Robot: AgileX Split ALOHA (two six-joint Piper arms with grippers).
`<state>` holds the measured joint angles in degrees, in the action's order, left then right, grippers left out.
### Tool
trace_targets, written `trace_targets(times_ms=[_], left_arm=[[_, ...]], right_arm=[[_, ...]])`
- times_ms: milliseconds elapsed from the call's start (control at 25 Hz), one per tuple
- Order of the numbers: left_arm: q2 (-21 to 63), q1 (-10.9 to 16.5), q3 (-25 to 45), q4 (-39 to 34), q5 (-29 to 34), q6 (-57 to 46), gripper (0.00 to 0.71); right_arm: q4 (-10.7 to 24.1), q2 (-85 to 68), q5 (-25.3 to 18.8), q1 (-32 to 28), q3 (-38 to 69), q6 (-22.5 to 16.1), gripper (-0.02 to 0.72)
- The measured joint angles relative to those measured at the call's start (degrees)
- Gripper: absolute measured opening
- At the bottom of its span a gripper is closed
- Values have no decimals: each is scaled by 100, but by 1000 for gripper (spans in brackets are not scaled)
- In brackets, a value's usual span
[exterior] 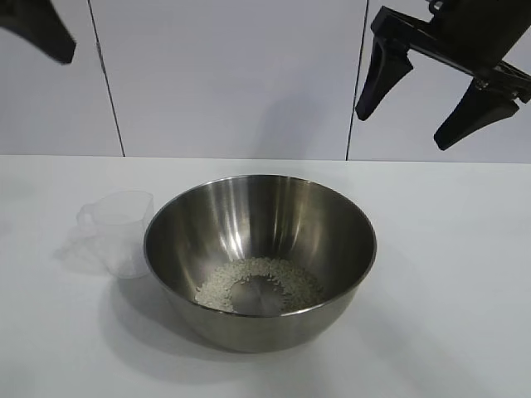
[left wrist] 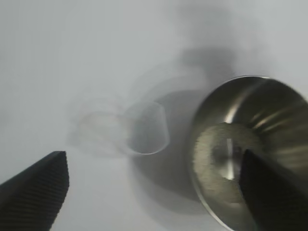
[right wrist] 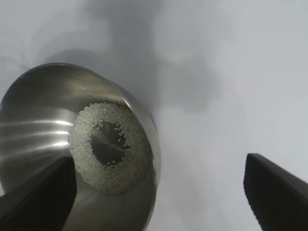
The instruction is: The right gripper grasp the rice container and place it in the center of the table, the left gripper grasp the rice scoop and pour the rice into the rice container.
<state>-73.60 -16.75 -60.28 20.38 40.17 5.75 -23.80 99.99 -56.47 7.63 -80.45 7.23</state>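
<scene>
The rice container (exterior: 260,217), a large shiny steel bowl, stands on the white table (exterior: 448,274) near its centre, with the rice (exterior: 259,283) in a ring on its bottom. The rice scoop (exterior: 119,230), a translucent cup, stands upright and empty just left of the bowl. My right gripper (exterior: 423,99) hangs open and empty high above the bowl's right side. My left gripper shows only as one finger (exterior: 37,29) at the top left corner. The left wrist view shows both of its fingers wide apart, with the scoop (left wrist: 146,127) and the bowl (left wrist: 250,144) below. The right wrist view shows the bowl (right wrist: 77,144).
A white panelled wall (exterior: 224,75) closes off the back of the table. Bare tabletop lies to the right of the bowl and in front of it.
</scene>
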Motion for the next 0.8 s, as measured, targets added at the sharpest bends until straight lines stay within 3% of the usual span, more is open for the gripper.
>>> trace_targets(times_ms=[160, 400, 800], left_arm=[[-363, 0, -299, 705, 446, 289, 693], [-1301, 0, -816, 1367, 826, 678, 694], [-1896, 0, -1289, 1498, 1404, 756, 694]], right_arm=[[-341, -33, -100, 0, 0, 216, 654], [-527, -43, -112, 19, 0, 316, 654], [-641, -43, -66, 475, 0, 335, 654]])
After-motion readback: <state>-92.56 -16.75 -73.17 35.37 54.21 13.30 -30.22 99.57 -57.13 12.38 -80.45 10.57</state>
